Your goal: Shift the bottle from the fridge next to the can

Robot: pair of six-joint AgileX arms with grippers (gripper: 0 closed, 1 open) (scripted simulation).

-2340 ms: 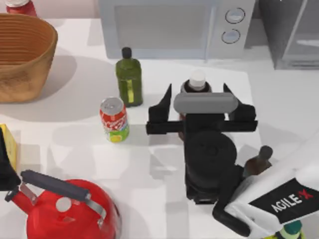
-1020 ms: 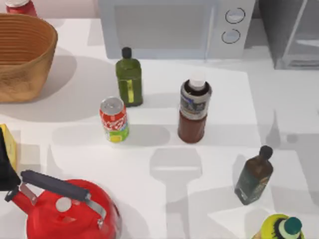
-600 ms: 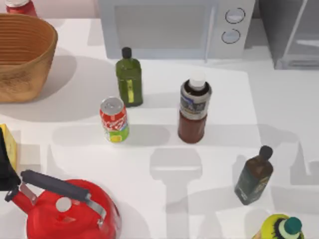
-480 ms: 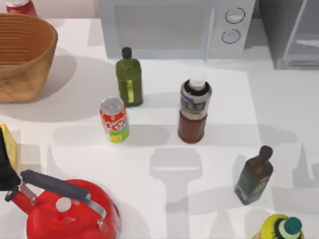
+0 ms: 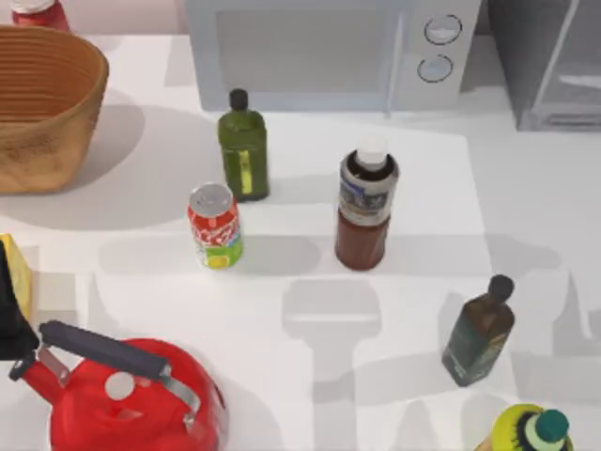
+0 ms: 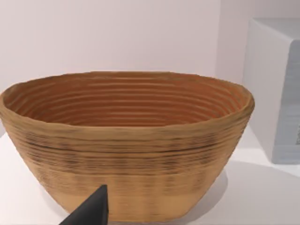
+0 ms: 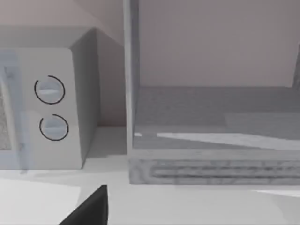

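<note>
One tall clear plastic bottle (image 5: 364, 211) with white cap and reddish-brown liquid stands upright on the white surface (image 5: 413, 169), near the small red soda can (image 5: 215, 225), right of it. Whether either arm's jaws are open, I cannot tell.

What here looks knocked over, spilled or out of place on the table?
Nothing stands out. The bottle, the can, the olive-green bottle and the dark bottle all stand upright and apart, with no spill on the table.
</note>
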